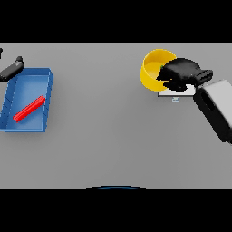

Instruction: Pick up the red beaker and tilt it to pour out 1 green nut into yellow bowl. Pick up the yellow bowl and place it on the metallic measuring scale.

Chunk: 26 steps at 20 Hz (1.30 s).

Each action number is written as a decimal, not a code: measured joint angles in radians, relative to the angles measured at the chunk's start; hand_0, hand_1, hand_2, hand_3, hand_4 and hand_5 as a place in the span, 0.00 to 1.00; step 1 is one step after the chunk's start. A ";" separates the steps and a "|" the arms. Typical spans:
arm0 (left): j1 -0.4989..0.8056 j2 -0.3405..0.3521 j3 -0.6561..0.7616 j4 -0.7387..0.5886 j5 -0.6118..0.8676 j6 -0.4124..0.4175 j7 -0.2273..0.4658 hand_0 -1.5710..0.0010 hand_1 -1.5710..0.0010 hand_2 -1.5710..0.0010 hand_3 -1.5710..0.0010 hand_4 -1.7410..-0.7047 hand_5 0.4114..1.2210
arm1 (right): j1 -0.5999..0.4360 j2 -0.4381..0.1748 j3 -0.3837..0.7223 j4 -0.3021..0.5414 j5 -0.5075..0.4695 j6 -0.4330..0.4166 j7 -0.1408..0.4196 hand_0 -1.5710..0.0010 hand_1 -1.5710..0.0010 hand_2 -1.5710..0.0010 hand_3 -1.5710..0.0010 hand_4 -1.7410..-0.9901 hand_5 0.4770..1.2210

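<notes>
Bowl first: the yellow bowl (153, 68) is round, bright yellow, with a thick rim and a deep inside, and we see it right of the middle of the grey table (113, 136) in the head view. A small green nut (161, 67) shows as 1 dark green speck inside it, just beside the fingers. The bowl's right side is hidden by the right hand (181, 73), whose dark fingers curl over the rim, clamped on the bowl. Under the hand and touching the bowl's lower right edge lies the metallic measuring scale (177, 92), a pale flat slab of which we see only a strip. We cannot tell whether the bowl rests on the scale or hangs above it; it overlaps the scale's left end. The white and grey right arm (215, 108) runs in from the right edge and covers the table there.

Well apart, at the far left, sits a blue tray (47, 90) with raised walls. In it the red beaker (29, 108) lies on its side, a long red shape set slantwise across the tray floor. The left hand (12, 69) shows at the tray's upper left corner, dark and idle; we cannot tell how its fingers stand.
</notes>
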<state>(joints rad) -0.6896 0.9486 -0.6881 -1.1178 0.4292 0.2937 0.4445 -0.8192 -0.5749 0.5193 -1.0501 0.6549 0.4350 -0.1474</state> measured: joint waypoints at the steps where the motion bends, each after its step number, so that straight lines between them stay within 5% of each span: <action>1: 0.000 0.000 0.000 -0.011 0.001 0.011 0.017 1.00 1.00 1.00 1.00 0.90 0.42 | 0.003 -0.007 0.003 0.007 0.000 -0.006 -0.020 0.00 0.02 0.00 0.12 0.02 1.00; 3: 0.009 0.012 0.000 -0.037 0.004 0.020 0.025 1.00 1.00 1.00 1.00 0.89 0.43 | -0.014 -0.007 -0.015 0.105 0.013 -0.039 0.034 0.02 0.07 0.03 0.08 0.02 1.00; 10: 0.018 0.021 -0.001 -0.059 0.006 0.041 0.057 1.00 1.00 1.00 1.00 0.86 0.46 | -0.042 0.002 -0.019 0.286 0.020 -0.102 -0.003 0.06 0.16 0.11 0.02 0.01 1.00; 15: 0.007 0.023 -0.006 -0.041 -0.002 0.027 0.072 1.00 1.00 1.00 1.00 0.87 0.45 | -0.055 0.006 -0.007 0.342 0.024 -0.118 -0.030 0.11 0.23 0.16 0.01 0.01 1.00; 17: 0.010 0.016 -0.008 -0.047 0.001 0.028 0.066 1.00 1.00 1.00 1.00 0.87 0.44 | -0.059 0.010 -0.010 0.366 0.020 -0.125 -0.035 0.10 0.22 0.11 0.02 0.02 1.00; 18: 0.006 0.016 0.002 -0.023 0.003 0.021 0.047 1.00 1.00 1.00 1.00 0.87 0.45 | -0.050 0.012 -0.011 0.372 0.016 -0.132 -0.040 0.11 0.25 0.18 0.02 0.09 1.00; 20: 0.003 0.018 0.001 -0.032 0.005 0.014 0.047 1.00 1.00 1.00 1.00 0.87 0.45 | -0.063 0.021 -0.020 0.390 0.011 -0.120 -0.028 0.16 0.34 0.34 0.21 0.16 0.91; 26: 0.002 0.005 -0.003 -0.020 0.003 0.018 0.055 1.00 1.00 1.00 1.00 0.86 0.44 | -0.069 0.027 -0.033 0.396 -0.018 -0.061 -0.007 0.63 0.72 0.71 0.58 0.28 0.57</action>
<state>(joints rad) -0.6877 0.9538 -0.6914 -1.1374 0.4326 0.3113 0.4991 -0.8886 -0.5481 0.4858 -0.6542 0.6371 0.3739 -0.1547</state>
